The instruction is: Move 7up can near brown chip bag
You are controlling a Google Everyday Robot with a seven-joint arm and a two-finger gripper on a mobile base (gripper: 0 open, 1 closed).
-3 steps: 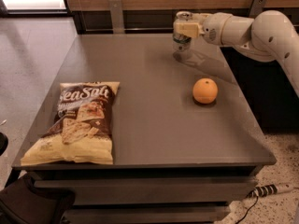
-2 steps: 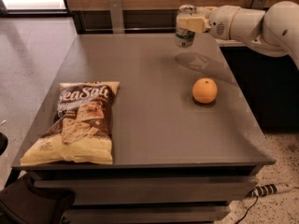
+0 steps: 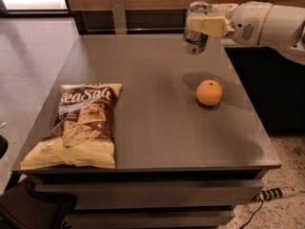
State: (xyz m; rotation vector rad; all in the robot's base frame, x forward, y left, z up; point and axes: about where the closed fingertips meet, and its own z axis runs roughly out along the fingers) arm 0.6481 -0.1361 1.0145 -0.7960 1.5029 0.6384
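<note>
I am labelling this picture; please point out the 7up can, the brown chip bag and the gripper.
7up can [image 3: 194, 45]: camera view, lower body.
brown chip bag [image 3: 81, 120]: camera view, brown centre.
gripper [image 3: 198, 26]: camera view, upper right, between fingertips, shut on the can.

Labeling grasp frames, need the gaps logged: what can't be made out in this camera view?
All in the camera view:
1. 7up can, gripped by the tool above the table's far right part: label partly covered by the near finger.
2. The tool's far finger: hidden behind the can.
3. Robot arm: cut off by the right edge.
4. brown chip bag: small print too blurred to read.
</note>
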